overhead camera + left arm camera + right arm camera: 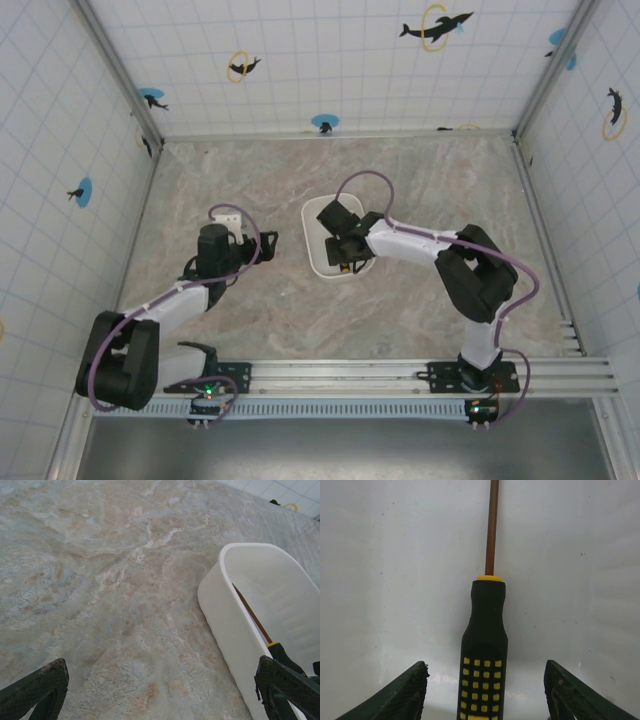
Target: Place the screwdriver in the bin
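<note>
screwdriver rests in bin as right claw stands spread

top external: right claw (345,255) hangs over the near end of the white bin (312,222), hiding most of what lies inside. left claw (265,240) hovers just beside the bin above the marbled surface (420,180).

left wrist: left claw's fingers are spread wide and hold nothing. the screwdriver (252,617) lies inside the bin, its thin shaft running along the bin's length with the tip toward the far end.

right wrist: right claw's fingers stand apart on either side of the black-and-yellow handle, with a gap on each side. the long axis points straight away from the claw, handle nearest. the placing step looks all but finished. the next move calls for lifting the claw straight up without catching the handle.
</note>
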`<state>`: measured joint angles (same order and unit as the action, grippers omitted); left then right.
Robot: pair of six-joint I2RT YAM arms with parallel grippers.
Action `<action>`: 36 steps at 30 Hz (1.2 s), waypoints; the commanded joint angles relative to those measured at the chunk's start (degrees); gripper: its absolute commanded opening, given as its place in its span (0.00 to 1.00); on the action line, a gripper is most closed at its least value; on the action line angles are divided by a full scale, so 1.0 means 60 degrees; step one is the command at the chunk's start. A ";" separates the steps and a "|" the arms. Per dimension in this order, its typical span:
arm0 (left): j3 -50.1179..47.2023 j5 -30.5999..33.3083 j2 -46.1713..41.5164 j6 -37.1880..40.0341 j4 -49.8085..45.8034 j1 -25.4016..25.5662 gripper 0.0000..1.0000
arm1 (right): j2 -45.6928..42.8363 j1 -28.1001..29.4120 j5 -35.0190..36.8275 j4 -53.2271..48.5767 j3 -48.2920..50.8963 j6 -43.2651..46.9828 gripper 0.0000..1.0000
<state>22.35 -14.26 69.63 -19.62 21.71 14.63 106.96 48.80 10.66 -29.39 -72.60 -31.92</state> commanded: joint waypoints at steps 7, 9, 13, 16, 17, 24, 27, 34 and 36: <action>0.0995 0.0466 -0.1007 0.1053 -0.0843 0.0066 0.98 | -0.2161 -0.0601 0.0327 -0.0845 -0.0003 0.2626 0.65; 0.1089 0.0773 -0.1225 0.1419 -0.0822 0.0066 0.98 | -0.2684 -0.1079 0.0450 -0.0605 0.0428 0.3052 0.65; 0.1161 0.1637 -0.1502 0.2392 -0.0598 0.0067 0.98 | -0.3778 -0.2718 -0.0007 0.0502 0.1643 0.3360 0.65; 0.0974 0.2671 -0.1624 0.2886 -0.0013 0.0067 0.98 | -0.4626 -0.4234 -0.0368 0.1981 0.2698 0.3420 0.65; 0.0806 0.2986 -0.1668 0.3049 0.0358 0.0066 0.98 | -0.4897 -0.4739 -0.0525 0.2487 0.3077 0.3387 0.65; -0.0307 0.3934 -0.1347 0.3819 0.2821 -0.0129 0.98 | -0.5736 -0.8013 -0.2124 0.5364 0.4843 0.2290 0.65; -0.0636 0.3900 -0.0989 0.4042 0.3541 -0.0316 0.98 | -0.5911 -0.8589 -0.1874 0.6311 0.5587 0.2580 0.65; -0.1396 0.3519 -0.0543 0.3776 0.4994 -0.1003 0.97 | -0.6664 -0.8777 -0.0475 0.9734 0.7940 0.3553 0.65; -0.1431 0.3388 -0.0367 0.3681 0.5197 -0.1204 0.97 | -0.6715 -0.8770 -0.0233 1.0451 0.8375 0.3735 0.65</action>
<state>14.06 7.09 66.50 2.39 46.85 8.80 68.20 -3.75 5.58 20.14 -24.93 -12.32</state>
